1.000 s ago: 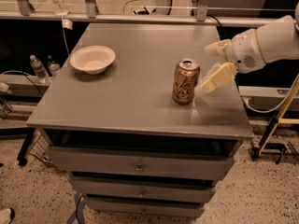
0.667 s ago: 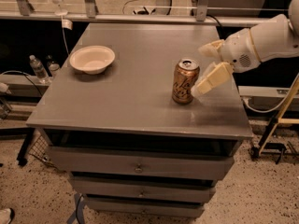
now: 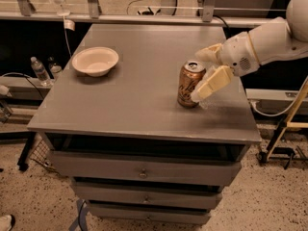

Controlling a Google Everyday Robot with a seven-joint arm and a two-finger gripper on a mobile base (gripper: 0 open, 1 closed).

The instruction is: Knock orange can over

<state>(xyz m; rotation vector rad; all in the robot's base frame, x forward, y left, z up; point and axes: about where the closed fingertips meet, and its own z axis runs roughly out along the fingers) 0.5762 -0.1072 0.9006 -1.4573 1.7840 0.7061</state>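
Observation:
The orange can [image 3: 188, 84] stands upright on the grey cabinet top [image 3: 134, 81], right of the middle. It is copper-orange with dark lettering and a silver top. My gripper [image 3: 196, 76] reaches in from the right on a white arm [image 3: 269, 40] and is open, holding nothing. Its near cream finger [image 3: 211, 83] lies against the can's right side. The far finger [image 3: 209, 52] is just behind the can's top.
A cream bowl [image 3: 95, 60] sits at the back left of the cabinet top. Drawers [image 3: 143, 173] are below the top. Plastic bottles [image 3: 38, 70] stand at the left. A yellow stand [image 3: 288, 124] is at the right.
The gripper has shifted a little to the left, closing in on the can. The can still stands upright in the same place.

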